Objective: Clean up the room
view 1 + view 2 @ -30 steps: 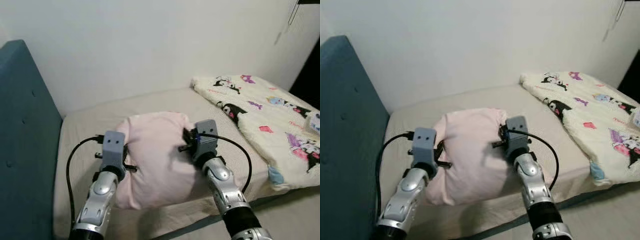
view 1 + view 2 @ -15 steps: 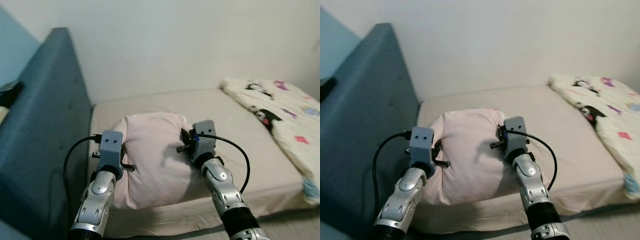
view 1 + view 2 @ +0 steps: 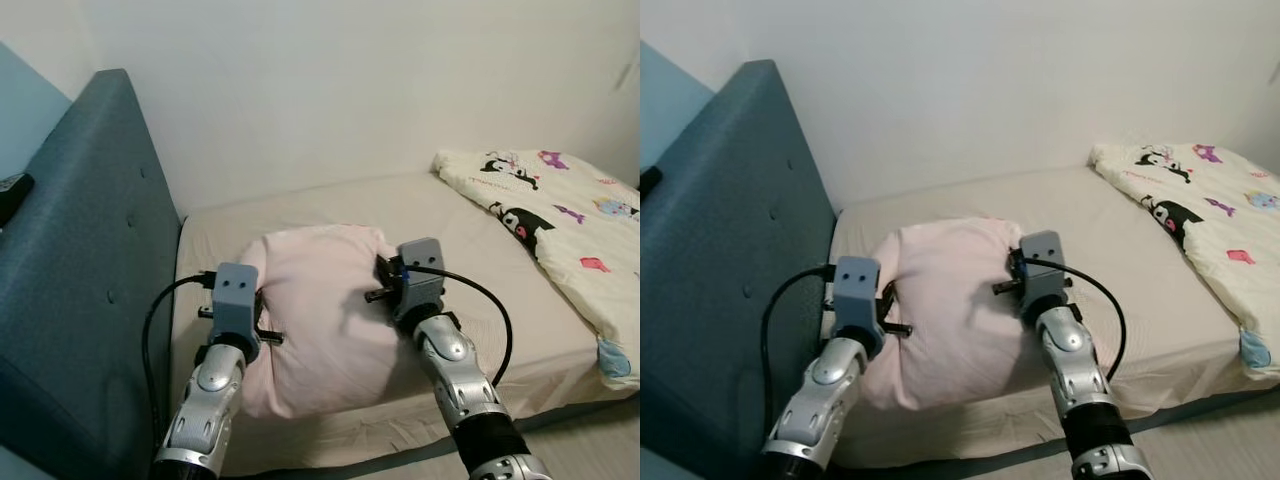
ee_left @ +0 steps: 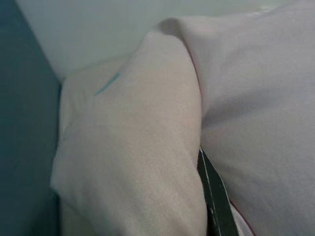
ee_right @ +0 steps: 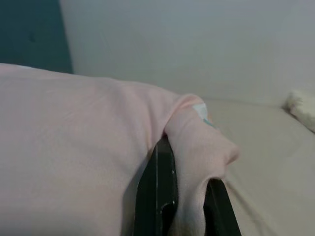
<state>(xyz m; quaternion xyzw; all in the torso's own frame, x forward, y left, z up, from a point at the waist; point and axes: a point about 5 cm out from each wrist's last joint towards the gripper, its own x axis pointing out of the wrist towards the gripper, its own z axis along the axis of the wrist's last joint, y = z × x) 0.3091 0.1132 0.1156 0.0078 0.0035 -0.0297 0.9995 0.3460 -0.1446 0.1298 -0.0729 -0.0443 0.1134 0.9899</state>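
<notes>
A plump pink pillow (image 3: 318, 310), its soft matte cotton cover creased into shallow folds, is held between the robot's two grippers above the near edge of a bed (image 3: 480, 270). The pillow is roughly rectangular with rounded, puffy corners, and its near end hangs over the mattress edge.

The left gripper (image 3: 262, 318) presses into the pillow's left side, its grey boxy wrist housing just beside the fabric with a black cable looping down from it. In the left wrist view a single black finger (image 4: 212, 196) is wedged in a deep fold of pink cloth, so the gripper is clamped on a bunch of the pillow's cover. The right gripper (image 3: 383, 280) grips the pillow's right side near its far corner; in the right wrist view two black fingers (image 5: 158, 191) pinch a puckered ear of the pillow's fabric between them.

The bed is covered with a smooth beige fitted sheet. At the left stands a tall teal upholstered headboard (image 3: 85, 280) with button tufting, its woven fabric slightly coarse. At the far right of the mattress lies a cream quilt (image 3: 550, 220), padded and printed with small black, pink and purple cartoon figures. Behind the bed rises a plain white wall (image 3: 350, 80).
</notes>
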